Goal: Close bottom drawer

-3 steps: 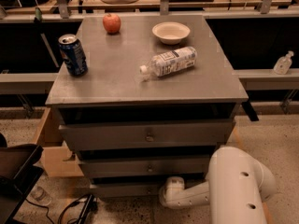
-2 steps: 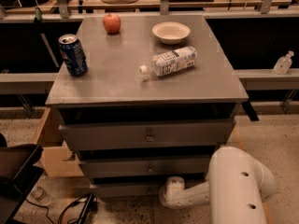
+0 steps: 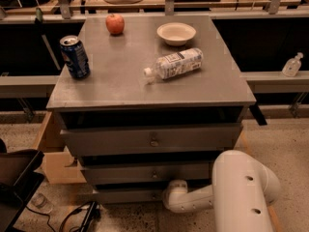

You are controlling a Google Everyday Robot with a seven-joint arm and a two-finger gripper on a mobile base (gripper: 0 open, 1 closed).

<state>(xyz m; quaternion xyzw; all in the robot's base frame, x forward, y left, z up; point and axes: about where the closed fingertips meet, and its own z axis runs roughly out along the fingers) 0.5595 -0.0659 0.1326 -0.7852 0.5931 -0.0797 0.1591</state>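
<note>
The grey cabinet has three drawers stacked at its front. The bottom drawer is the lowest grey front, just above the floor, and its right part is hidden behind my arm. My white arm reaches in from the lower right. My gripper is at the arm's end, right against the bottom drawer's front near its middle. The middle drawer and the top drawer sit above, each with a small dark knob.
On the cabinet top are a blue soda can, a red apple, a white bowl and a plastic bottle lying on its side. A cardboard box and dark gear sit on the floor at left.
</note>
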